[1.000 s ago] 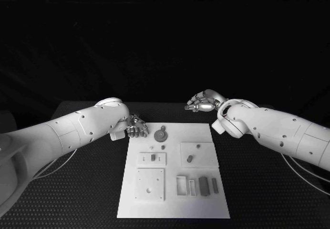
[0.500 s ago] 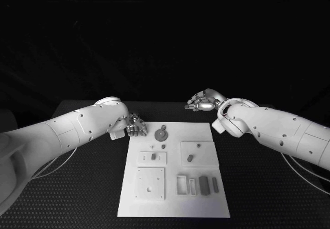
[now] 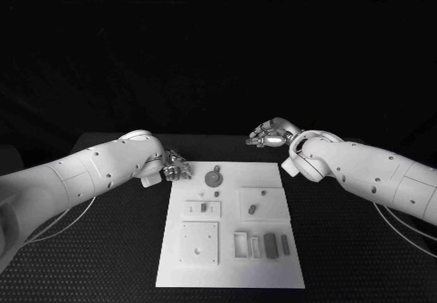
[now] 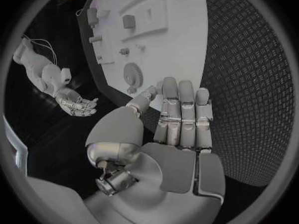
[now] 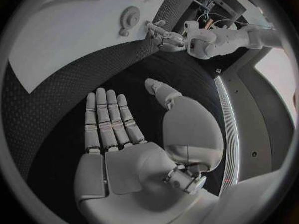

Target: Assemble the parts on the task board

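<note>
Across the middle of the black table [image 3: 109,252] you have the task board [image 3: 230,271], a white plate whose long axis runs from the table's near edge toward its far edge. You can read no writing, label or brand on it or on the parts.

Near the board's far edge lies a round gear-like part [image 3: 213,178] with a small piece touching its far side. Toward the board's middle, a raised white block [image 3: 202,209] on its left half carries one small dark block, and a second block [image 3: 261,203] on its right half carries a short dark peg. Toward the near edge, a flat square plate with a hole [image 3: 199,243] sits on the left; beside it on the right lies a row of narrow bar-shaped parts [image 3: 269,245], side by side, their long axes parallel to the board's long sides.

Your left hand [image 3: 177,165] hangs just off the board's far-left corner, holding nothing; the left wrist view shows its fingers [image 4: 181,115] straight, side by side, pointing at the gear-like part. Your right hand [image 3: 269,134] sits beyond the board's far-right corner, well above the table, palm bare, fingers [image 5: 107,119] extended together and thumb apart.
</note>
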